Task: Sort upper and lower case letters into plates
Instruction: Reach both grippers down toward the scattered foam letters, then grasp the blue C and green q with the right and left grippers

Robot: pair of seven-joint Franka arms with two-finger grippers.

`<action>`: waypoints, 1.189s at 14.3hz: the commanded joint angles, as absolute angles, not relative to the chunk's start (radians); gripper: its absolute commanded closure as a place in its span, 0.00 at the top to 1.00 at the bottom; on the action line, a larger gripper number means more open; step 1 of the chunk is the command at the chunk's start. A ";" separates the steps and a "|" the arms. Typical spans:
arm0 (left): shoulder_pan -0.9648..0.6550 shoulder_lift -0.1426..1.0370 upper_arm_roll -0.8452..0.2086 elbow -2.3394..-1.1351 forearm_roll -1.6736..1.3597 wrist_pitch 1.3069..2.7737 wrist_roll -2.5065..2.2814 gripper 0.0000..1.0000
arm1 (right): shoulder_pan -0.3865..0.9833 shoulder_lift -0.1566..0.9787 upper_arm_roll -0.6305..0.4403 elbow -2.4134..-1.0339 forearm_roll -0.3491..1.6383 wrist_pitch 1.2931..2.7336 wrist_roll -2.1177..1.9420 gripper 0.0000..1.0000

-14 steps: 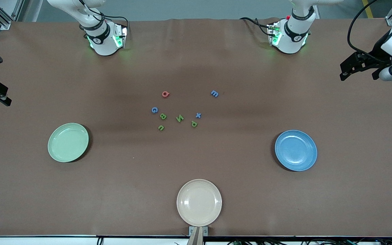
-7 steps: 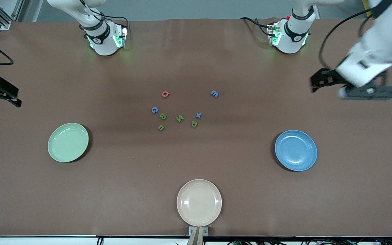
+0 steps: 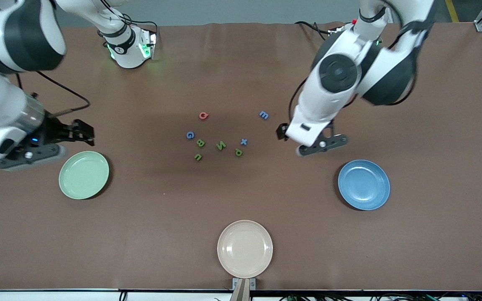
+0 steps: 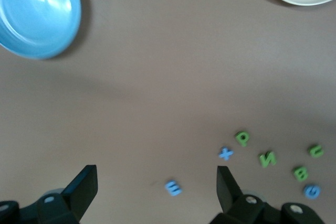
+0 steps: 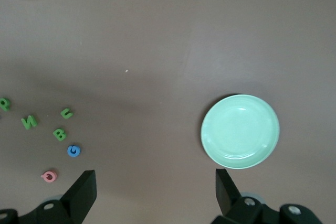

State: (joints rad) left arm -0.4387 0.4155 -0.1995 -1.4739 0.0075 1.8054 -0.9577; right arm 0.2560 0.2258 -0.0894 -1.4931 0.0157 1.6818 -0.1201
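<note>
The left end effector point(image 3: 283, 133), jaws wide and empty, has swung in from the desk edge at the left arm's end and now hangs just beside the blue m point(image 3: 264, 115), over bare desk between that letter and the blue plate point(image 3: 364, 184). The right end effector point(image 3: 83, 133), equally open and empty, has come in from its own edge to hover by the pale green plate point(image 3: 83, 174). All eight letters lie unmoved mid-desk: red Q point(image 3: 203, 116), blue G point(image 3: 190, 135), blue m, blue x point(image 3: 244, 142), green B point(image 3: 201, 143), N point(image 3: 221, 145), P point(image 3: 239, 152) and u point(image 3: 198, 157). The cream plate point(image 3: 244, 249) sits at the front edge. Sorting has not begun; both arms seem to be approaching.
</note>
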 commanded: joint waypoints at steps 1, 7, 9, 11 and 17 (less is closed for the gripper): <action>-0.506 0.533 -0.195 -1.427 0.020 1.879 -1.179 1.00 | 0.284 0.206 -0.097 -1.655 0.025 1.793 -0.089 1.00; -0.617 0.710 -0.190 -1.434 0.049 2.121 -1.552 0.99 | 0.395 0.074 -0.097 -1.998 0.098 1.923 0.101 1.00; -0.623 0.739 -0.190 -1.434 0.051 2.173 -1.656 0.95 | 0.440 0.037 -0.097 -2.103 0.100 1.997 0.143 1.00; -0.664 0.782 -0.178 -1.433 0.057 2.218 -1.698 0.89 | 0.491 0.028 -0.097 -2.192 0.100 2.099 0.201 1.00; -0.716 0.859 -0.141 -1.419 0.098 2.325 -1.723 0.71 | 0.638 0.075 -0.097 -2.350 0.098 2.381 0.383 1.00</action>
State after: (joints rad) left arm -0.6866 0.8257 -0.1595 -1.4535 0.0772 2.3117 -1.6964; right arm 0.6075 0.0730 -0.0882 -2.3197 0.0938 2.3436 0.3347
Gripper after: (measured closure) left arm 0.256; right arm 0.000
